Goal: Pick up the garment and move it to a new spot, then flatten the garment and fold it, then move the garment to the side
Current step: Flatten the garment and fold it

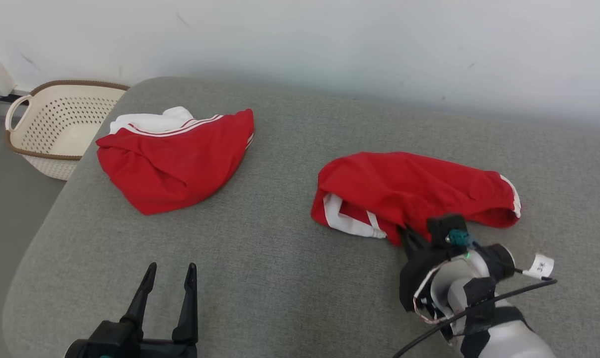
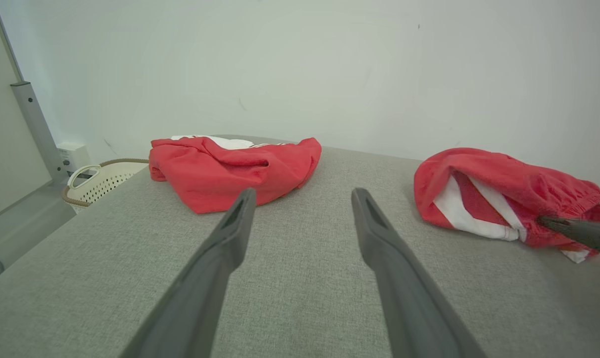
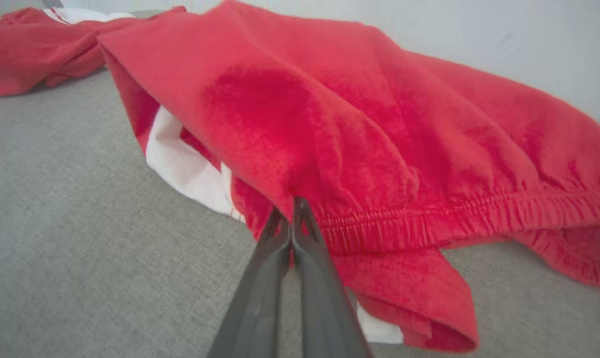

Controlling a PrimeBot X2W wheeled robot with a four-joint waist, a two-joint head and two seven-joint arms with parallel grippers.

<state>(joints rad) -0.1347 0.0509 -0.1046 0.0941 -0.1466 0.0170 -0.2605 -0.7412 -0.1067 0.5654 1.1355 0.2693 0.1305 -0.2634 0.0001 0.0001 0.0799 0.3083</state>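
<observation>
Currently the right gripper holds its fingers clamped together on the near edge of the garment, at the elastic waistband. The garment lies crumpled on the right of the grey cushion and is not yet lifted. The left gripper hovers at the near left, fingers apart and empty. A second red garment lies far left, beside the basket. Judged progress: the pick-up grasp only. Relocation, flattening, folding and moving aside remain.
</observation>
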